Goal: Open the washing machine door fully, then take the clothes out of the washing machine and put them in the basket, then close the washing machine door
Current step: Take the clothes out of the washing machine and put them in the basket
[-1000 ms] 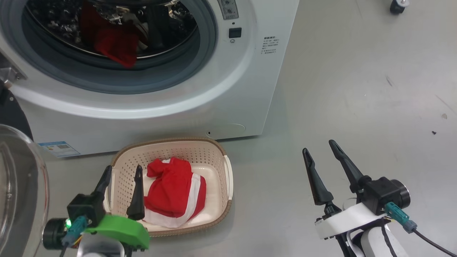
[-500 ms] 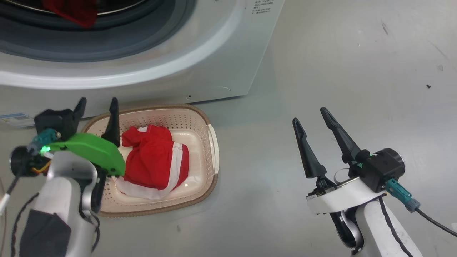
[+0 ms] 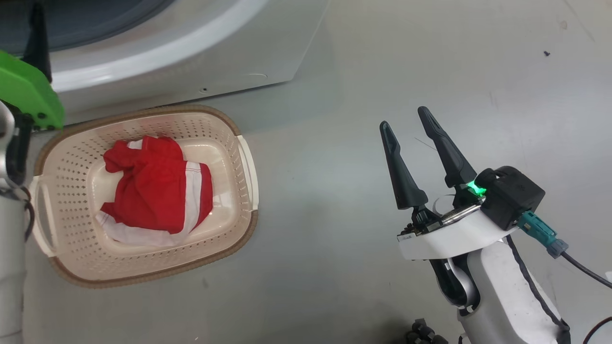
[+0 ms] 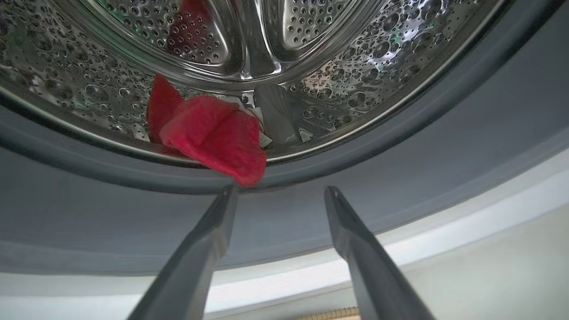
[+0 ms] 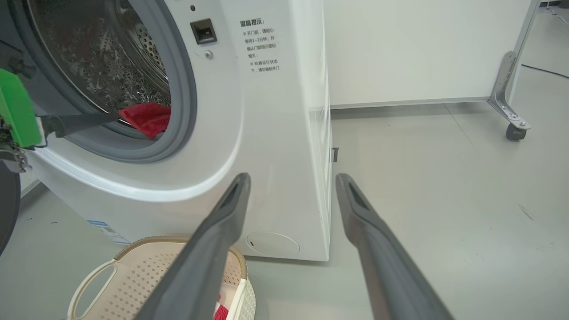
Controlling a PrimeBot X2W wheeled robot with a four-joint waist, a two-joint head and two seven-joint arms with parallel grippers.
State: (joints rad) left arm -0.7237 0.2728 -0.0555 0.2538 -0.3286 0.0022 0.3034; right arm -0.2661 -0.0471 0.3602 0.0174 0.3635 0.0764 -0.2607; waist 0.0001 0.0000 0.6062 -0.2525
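Note:
The washing machine (image 5: 266, 133) stands with its drum mouth uncovered. A dark curved sliver of the washing machine door (image 5: 6, 204) shows at the left edge of the right wrist view. Red clothes (image 4: 213, 138) hang over the drum's front lip. My left gripper (image 4: 280, 189) is open just below and in front of them, over the grey gasket, touching nothing. The basket (image 3: 239, 157) sits on the floor before the machine, with another red and white garment (image 3: 153, 191) in it. My right gripper (image 3: 404, 119) hovers open and empty over the floor to the right of the basket.
The grey floor (image 3: 334, 239) runs right of the machine and basket. A frame leg with a caster (image 5: 515, 131) stands far right by the white wall. The green mount of my left wrist (image 3: 24, 91) shows above the basket's left end.
The head camera has swung, shifting the whole picture up and left. My left gripper moved, still open, from over the basket to the drum mouth. The right arm shifted and sank a little.

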